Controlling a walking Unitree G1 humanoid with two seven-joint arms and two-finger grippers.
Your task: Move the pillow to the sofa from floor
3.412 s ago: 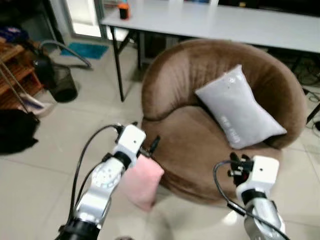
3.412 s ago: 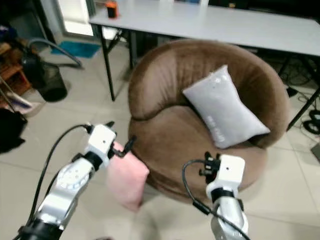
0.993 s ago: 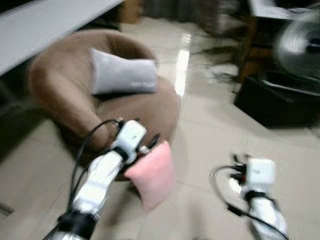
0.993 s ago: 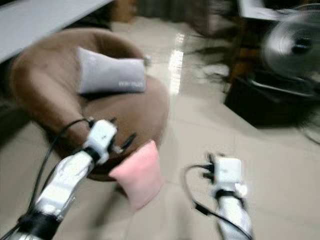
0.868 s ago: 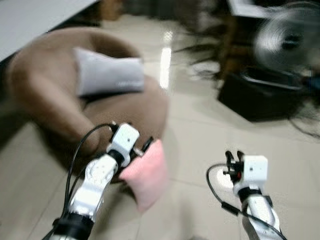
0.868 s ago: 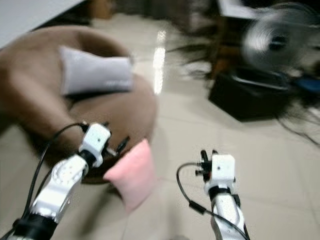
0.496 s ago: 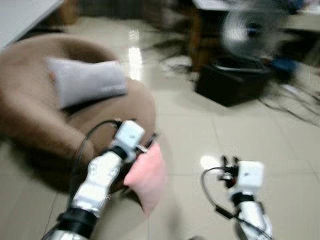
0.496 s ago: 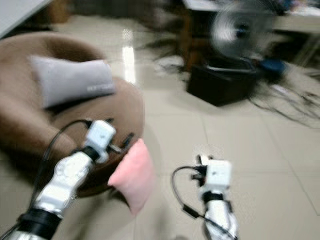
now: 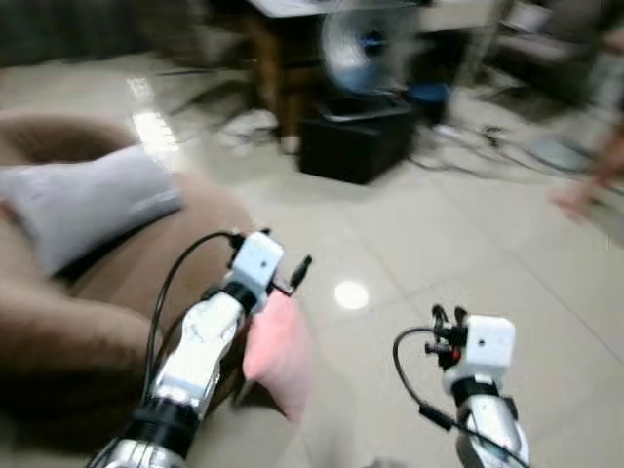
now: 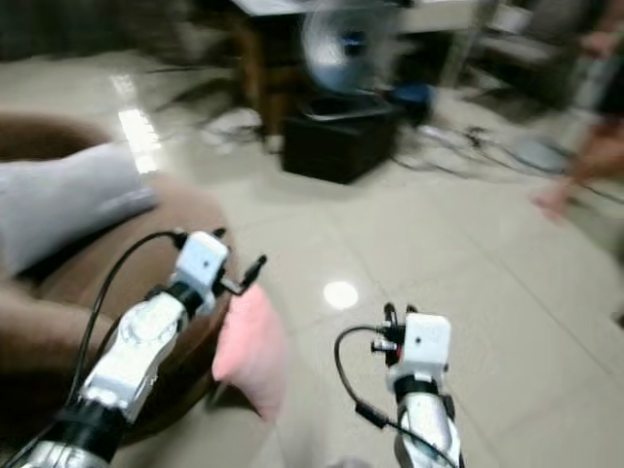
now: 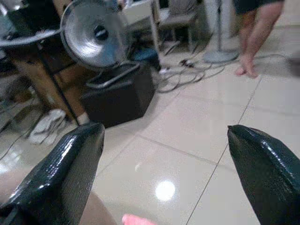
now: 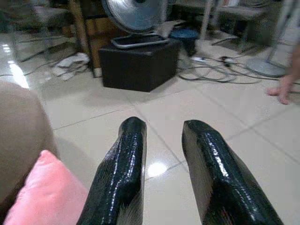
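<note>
Pink pillow (image 9: 281,356) now off the sofa (image 9: 88,322): view swung right; left pincer (image 11: 164,154) apart, right pincer (image 12: 161,154) nearly together, both empty.

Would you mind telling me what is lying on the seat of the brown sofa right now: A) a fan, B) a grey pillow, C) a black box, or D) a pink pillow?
B: a grey pillow rests on the brown sofa, while the pink pillow sits low beside the sofa's edge, by the left gripper.
</note>
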